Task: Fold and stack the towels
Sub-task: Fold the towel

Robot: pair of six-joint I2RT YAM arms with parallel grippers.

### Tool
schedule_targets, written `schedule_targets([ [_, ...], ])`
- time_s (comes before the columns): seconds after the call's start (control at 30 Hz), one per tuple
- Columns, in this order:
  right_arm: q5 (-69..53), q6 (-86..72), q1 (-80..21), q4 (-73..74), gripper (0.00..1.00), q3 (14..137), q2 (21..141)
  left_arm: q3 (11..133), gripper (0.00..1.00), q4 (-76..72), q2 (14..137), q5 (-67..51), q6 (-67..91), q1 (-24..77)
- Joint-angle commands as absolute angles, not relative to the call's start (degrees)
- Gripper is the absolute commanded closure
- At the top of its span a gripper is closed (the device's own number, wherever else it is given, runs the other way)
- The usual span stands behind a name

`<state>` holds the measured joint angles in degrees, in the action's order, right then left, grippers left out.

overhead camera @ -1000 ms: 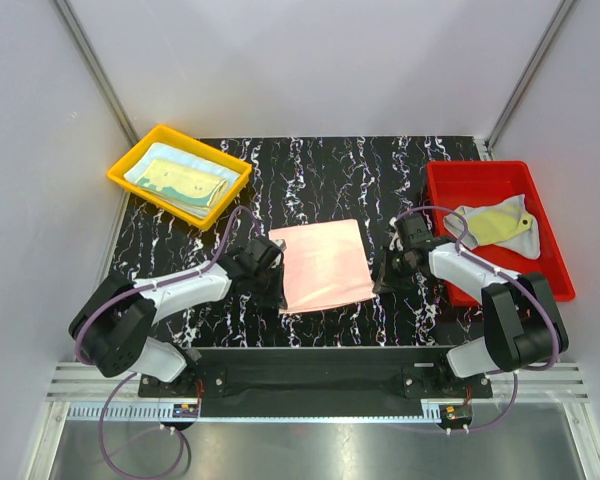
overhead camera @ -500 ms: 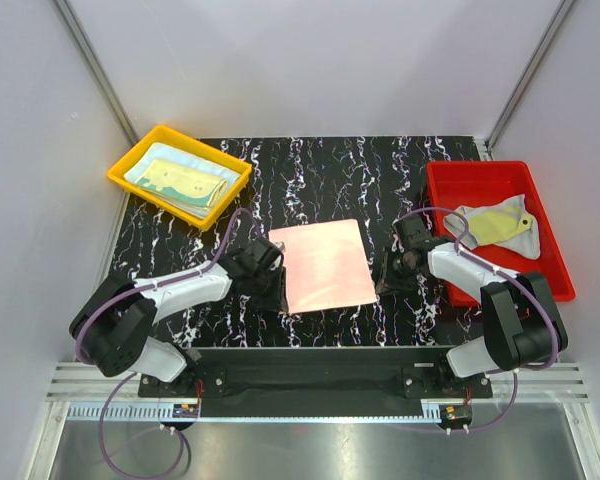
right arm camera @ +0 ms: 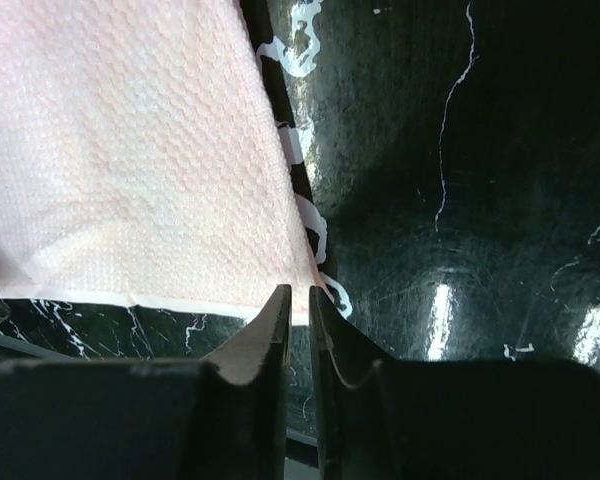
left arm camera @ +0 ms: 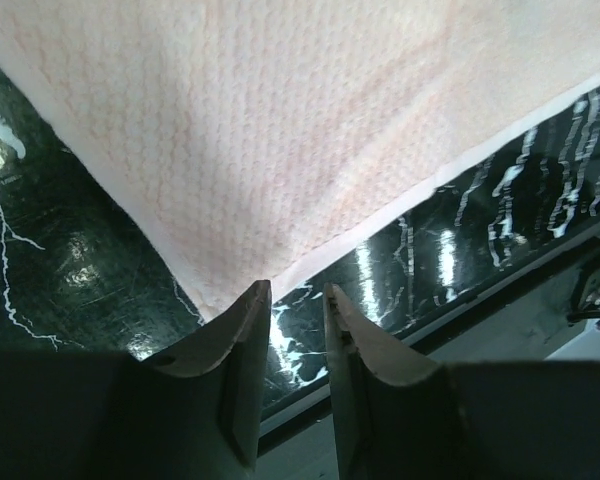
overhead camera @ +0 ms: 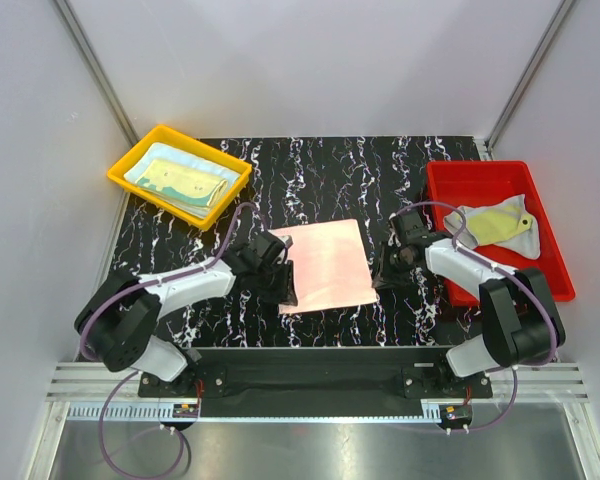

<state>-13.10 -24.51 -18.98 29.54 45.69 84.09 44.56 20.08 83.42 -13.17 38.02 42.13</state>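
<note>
Top view: pink towel [overhead camera: 325,265] lies flat mid-way on the black marbled table [overhead camera: 380,180], left gripper [overhead camera: 283,283] and right gripper [overhead camera: 385,270] at its near corners; left wrist view: jaws slightly apart, corner beside one fingertip [left arm camera: 248,302], not between, so closing may catch nothing; right wrist view: jaws nearly together at the corner hem, grip cannot be told; a one-sided hold would likely skew the fold.
</note>
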Motion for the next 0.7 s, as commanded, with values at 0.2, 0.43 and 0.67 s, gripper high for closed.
schedule_targets([
  [0.2, -11.60, -27.24, -19.86, 26.01, 0.86, 42.63, 83.24, 42.53, 0.68, 19.86, 84.55, -10.28, 37.88, 42.54],
  [0.43, -10.11, -26.64, -20.13, 29.08, 0.74, 45.08, 79.01, 51.21, 0.62, 26.70, 80.43, -11.61, 35.43, 41.75],
  [0.67, -10.98, -11.44, -19.07, 30.50, 0.82, 65.79, 91.19, 66.34, 0.58, 30.15, 85.94, -13.09, 22.69, 30.42],
])
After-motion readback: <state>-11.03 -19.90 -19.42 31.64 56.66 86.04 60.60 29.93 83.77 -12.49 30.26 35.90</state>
